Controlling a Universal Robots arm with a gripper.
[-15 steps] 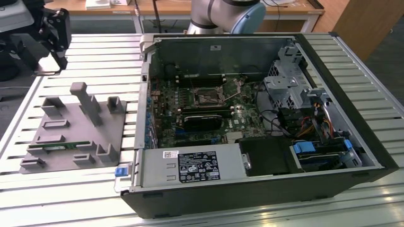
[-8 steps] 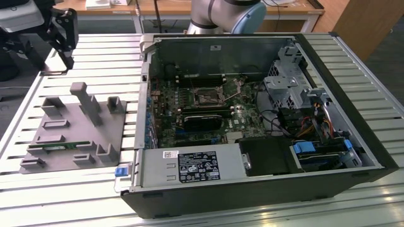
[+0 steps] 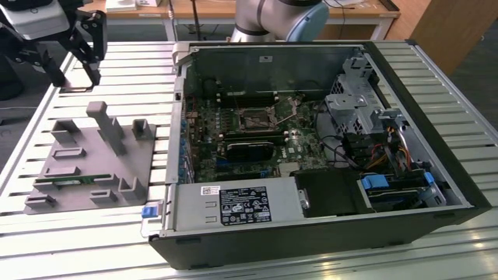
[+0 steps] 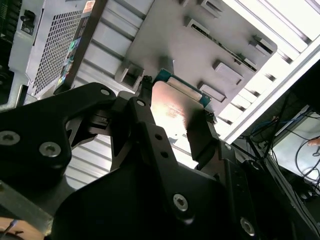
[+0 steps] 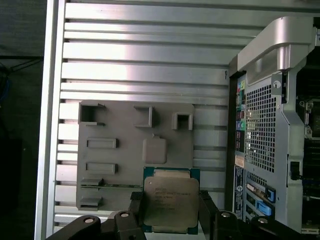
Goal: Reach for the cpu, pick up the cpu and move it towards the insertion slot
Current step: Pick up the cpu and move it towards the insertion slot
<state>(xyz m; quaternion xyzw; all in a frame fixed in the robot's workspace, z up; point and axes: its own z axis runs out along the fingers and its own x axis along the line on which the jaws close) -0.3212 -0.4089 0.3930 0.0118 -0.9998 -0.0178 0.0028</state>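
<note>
The cpu [image 5: 170,202], a flat square chip with a silvery top and a green edge, sits between my black fingers [image 5: 136,206], and the gripper [image 5: 171,212] is shut on its two sides. In the second wrist view the cpu [image 4: 175,102] shows in the same grip of the gripper [image 4: 175,115], lifted above the grey holder plate [image 4: 185,45]. In the exterior view the gripper [image 3: 76,79] hangs at the far left, beyond the holder plate [image 3: 86,154]. The insertion slot [image 3: 255,119], a square dark socket, lies on the motherboard inside the open computer case, well to the exterior view's right of the gripper.
The open computer case [image 3: 389,227] takes up the middle and right of the slatted metal table [image 3: 70,239]. Its back panel [image 5: 260,130] stands close beside the gripper. The holder plate carries raised pegs and a narrow green memory stick [image 3: 74,181].
</note>
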